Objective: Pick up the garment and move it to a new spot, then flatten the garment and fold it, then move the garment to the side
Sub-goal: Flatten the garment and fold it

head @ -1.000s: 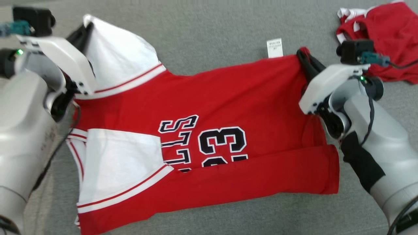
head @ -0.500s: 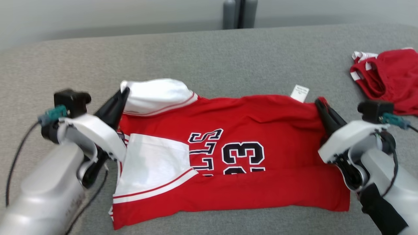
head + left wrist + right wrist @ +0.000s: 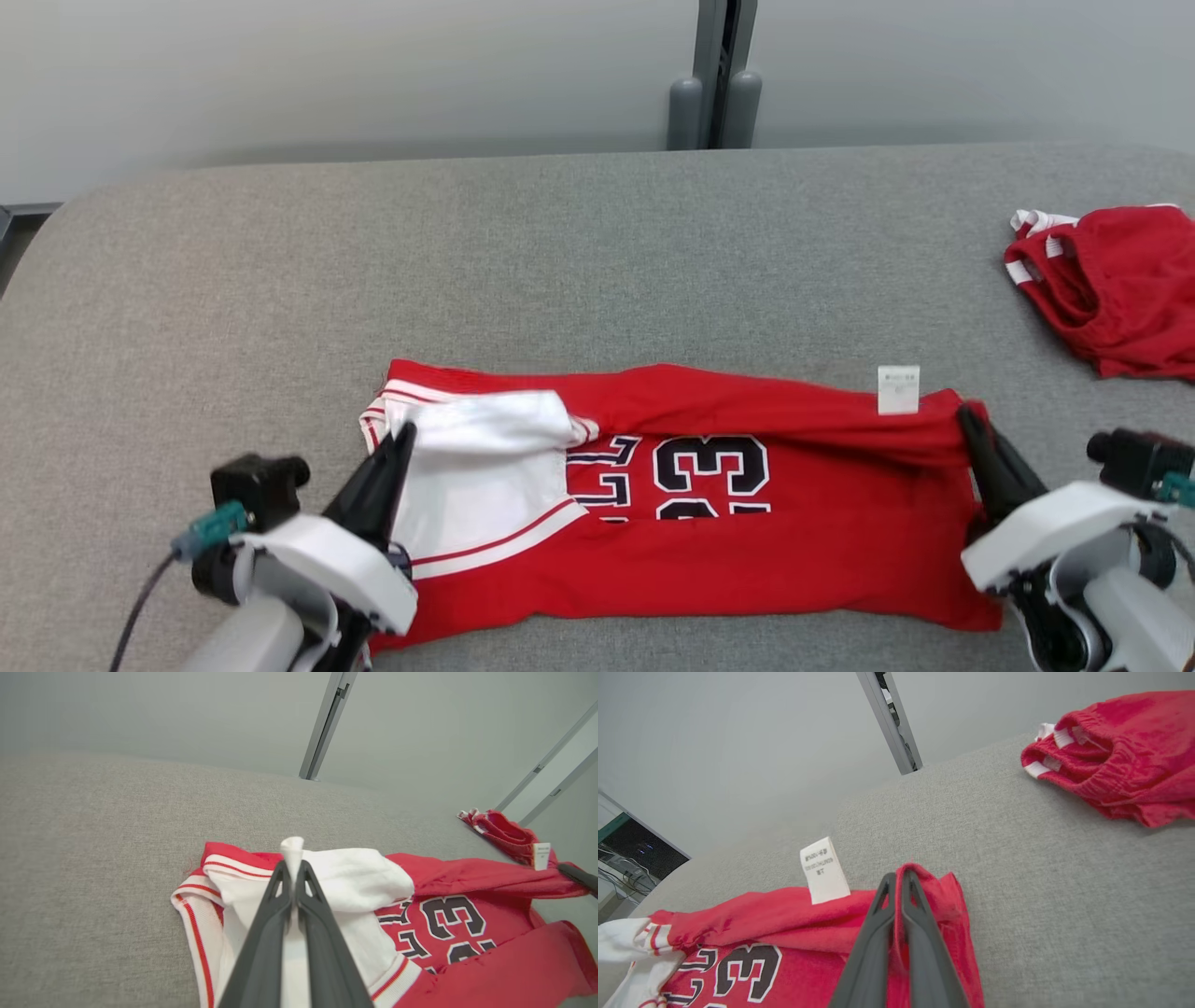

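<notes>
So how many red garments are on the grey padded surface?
2. The red-and-white numbered jersey lies front centre; a crumpled red garment with white trim sits at the far right.

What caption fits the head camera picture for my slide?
Left gripper and right gripper pinch the ends of a red jersey on the grey surface; another red garment lies far right.

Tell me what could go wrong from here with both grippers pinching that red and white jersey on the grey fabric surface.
The left gripper pinches just a small tuft of the red and white basketball jersey at its white sleeve; it may slip out, dropping the fold. The right gripper holds a bunched corner, so the folded edge may land wrinkled. The crumpled red garment lies to the right; moving the jersey that way could pile it on top.
</notes>
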